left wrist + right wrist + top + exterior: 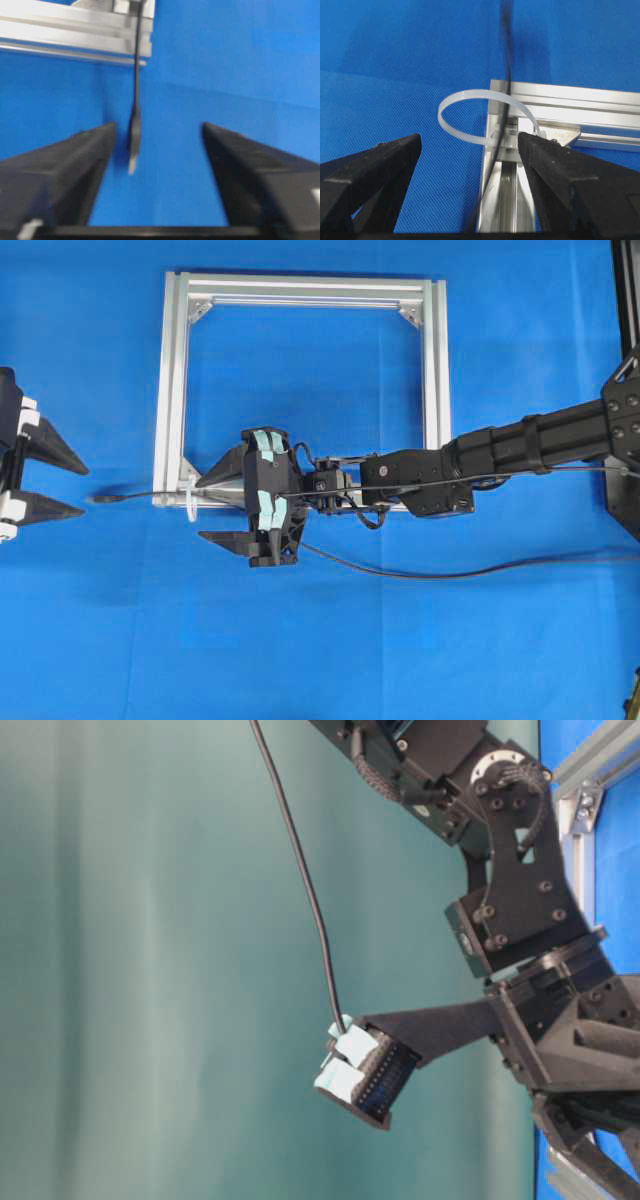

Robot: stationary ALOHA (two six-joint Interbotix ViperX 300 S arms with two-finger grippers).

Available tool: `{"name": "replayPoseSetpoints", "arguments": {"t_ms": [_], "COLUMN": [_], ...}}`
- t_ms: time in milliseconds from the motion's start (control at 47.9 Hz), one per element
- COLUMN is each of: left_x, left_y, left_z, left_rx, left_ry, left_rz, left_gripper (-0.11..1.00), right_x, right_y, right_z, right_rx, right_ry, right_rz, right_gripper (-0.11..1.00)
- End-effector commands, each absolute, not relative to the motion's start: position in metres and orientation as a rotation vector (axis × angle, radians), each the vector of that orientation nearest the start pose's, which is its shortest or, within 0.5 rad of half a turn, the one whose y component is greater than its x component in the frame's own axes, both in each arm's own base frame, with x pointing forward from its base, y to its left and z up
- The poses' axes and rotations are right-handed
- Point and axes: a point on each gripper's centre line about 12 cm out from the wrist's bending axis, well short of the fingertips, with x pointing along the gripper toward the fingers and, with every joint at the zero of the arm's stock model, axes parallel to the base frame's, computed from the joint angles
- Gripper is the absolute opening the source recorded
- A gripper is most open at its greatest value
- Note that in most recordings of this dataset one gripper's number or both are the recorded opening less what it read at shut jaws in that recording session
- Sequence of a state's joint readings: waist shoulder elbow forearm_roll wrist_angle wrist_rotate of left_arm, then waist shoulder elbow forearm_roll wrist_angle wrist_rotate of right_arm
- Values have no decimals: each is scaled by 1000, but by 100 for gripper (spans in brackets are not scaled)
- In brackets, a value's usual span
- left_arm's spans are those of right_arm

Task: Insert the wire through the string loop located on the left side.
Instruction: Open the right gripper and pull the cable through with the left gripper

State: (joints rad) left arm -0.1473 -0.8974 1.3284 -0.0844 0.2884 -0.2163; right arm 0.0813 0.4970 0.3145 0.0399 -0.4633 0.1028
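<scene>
Left gripper [85, 488] sits at the 9 o'clock edge of the overhead view, jaws spread wide, holding nothing; in its wrist view both fingers [65, 170] stand well apart with the wire [135, 100] hanging free between them, nearer the left finger, not touched by either. The wire's plug end [103, 499] hangs above the blue table [400, 640] just off the left fingertips, pointing toward 9 o'clock. From there the wire runs toward 3 o'clock, over the lower-left corner of the aluminium frame [432, 360], under the right gripper [225, 508] and on along the right arm; a second slack length curves back across the table at about 4 o'clock of that gripper. Right gripper is also spread wide, gripping nothing, parked over the frame's lower-left corner. String loop [470, 117] is a whitish translucent band fixed at that frame corner, arching out to the side of it; in the right wrist view the wire crosses the loop's right end from 12 to 6 o'clock and looks to pass through it, though blur makes it hard to be sure. In the overhead view the loop [191, 502] shows as a small pale bit at the corner with the wire crossing it. The table-level view shows the right arm and a stretch of wire against a teal backdrop.
</scene>
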Motion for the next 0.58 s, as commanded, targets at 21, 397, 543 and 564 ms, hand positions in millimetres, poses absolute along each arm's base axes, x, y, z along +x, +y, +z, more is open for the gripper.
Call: {"name": "replayPoseSetpoints", "arguments": {"t_ms": [21,397,543,564], "left_x": [165,165,165,165], "left_y": [-27,-26,-26,-25], "left_z": [160,182,204,206], "left_rx": [-235,-206,-195,-191], "left_ry": [725,607,502,493], "left_rz": [-59,-80,-96,-97], "left_gripper": [79,73,73,73], "right_x": [516,509,505,504], "right_y": [42,36,29,29], "right_z": [136,175,205,208], "right_rx": [120,120,107,103], "right_ry": [282,241,211,210], "right_rz": [49,42,35,34], "right_gripper": [94,94,94,94]}}
